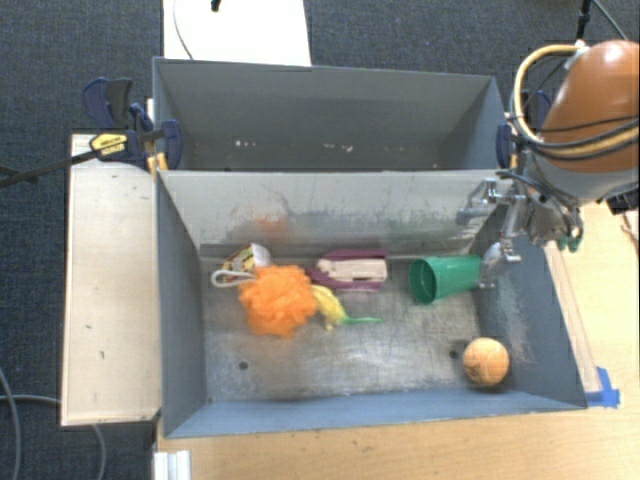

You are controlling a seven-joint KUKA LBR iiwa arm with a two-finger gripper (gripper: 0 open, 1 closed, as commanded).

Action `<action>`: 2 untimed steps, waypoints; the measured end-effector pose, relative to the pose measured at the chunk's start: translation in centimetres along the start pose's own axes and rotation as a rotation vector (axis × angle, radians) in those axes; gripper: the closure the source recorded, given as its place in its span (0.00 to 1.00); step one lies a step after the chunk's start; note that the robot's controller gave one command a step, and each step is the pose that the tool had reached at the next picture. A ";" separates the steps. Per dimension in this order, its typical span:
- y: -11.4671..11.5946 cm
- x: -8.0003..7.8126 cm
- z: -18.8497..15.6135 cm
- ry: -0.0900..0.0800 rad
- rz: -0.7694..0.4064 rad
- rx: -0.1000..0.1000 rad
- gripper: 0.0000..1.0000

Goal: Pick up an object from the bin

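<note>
VIEW: single camera | POSITION: above the grey metal bin, set off toward its near long side | FACING: downward at a tilt, far wall's inner face showing | RANGE: moderate; whole bin and a margin of carpet in frame | SIDE: arm at right edge

A row runs along the rear of the bin floor: a small toy at the left, a case in the middle, and a cup on its side to the right, mouth facing left. Just before the toy and case lies a pouf, with a stalked thing touching its right side. A ball sits apart in the front right corner. The arm hangs over the right wall, just right of the cup.
</note>
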State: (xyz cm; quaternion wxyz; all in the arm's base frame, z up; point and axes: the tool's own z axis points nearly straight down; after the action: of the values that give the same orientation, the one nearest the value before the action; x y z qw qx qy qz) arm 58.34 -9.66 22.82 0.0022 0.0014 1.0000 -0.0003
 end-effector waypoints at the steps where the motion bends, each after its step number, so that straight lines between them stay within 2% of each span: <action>1: -0.4 -0.5 7.8 -0.004 0.081 0.000 0.00; 2: -0.6 -0.3 12.2 0.005 0.096 -0.001 0.00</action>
State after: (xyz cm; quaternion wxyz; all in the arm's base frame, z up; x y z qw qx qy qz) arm 58.73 -10.31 10.59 -0.0005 0.0493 0.9988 0.0004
